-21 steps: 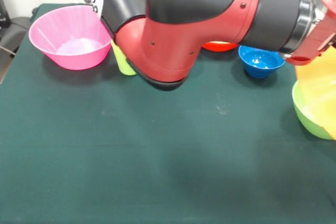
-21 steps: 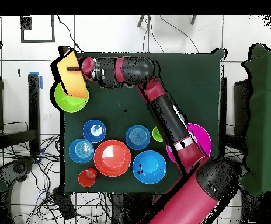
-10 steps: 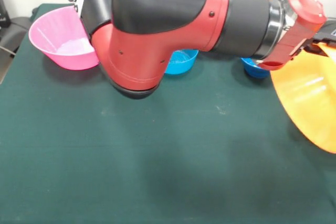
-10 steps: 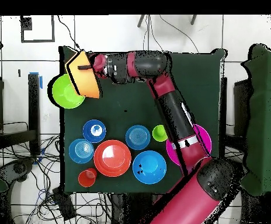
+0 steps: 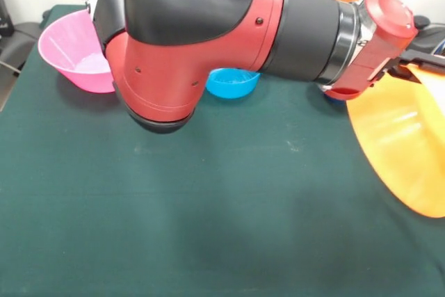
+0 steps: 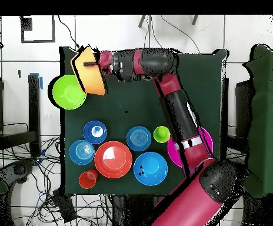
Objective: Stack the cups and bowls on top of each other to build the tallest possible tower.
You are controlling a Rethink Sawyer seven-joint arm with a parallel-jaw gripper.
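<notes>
Orange plastic filled the fingers (image 6: 95, 62): they were clenched on the rim of the large light-orange round bowl (image 6: 87, 72), which hung tilted on edge above the green-covered bench (image 5: 208, 227), clear of its surface. In the front view the same bowl (image 5: 407, 151) showed its glossy wall at the right edge, beyond the red wrist.

Just beside it in the overhead view lay the medium lime-green bowl (image 6: 68, 92), upright and apart from the held one. Farther off sat a cluster: the red-orange bowl (image 6: 113, 159), a medium blue bowl (image 6: 150, 168), three small blue bowls (image 6: 95, 132), the ribbed orange cup (image 6: 88, 178) and the lime green cup (image 6: 160, 134). The large pink bowl (image 5: 73, 50) sat partly under the arm.

No tower stood yet. The bowl looked light, stiff and slippery; a pinch on the thin rim seemed the only purchase, and a wide shell held there could swing or slip.
</notes>
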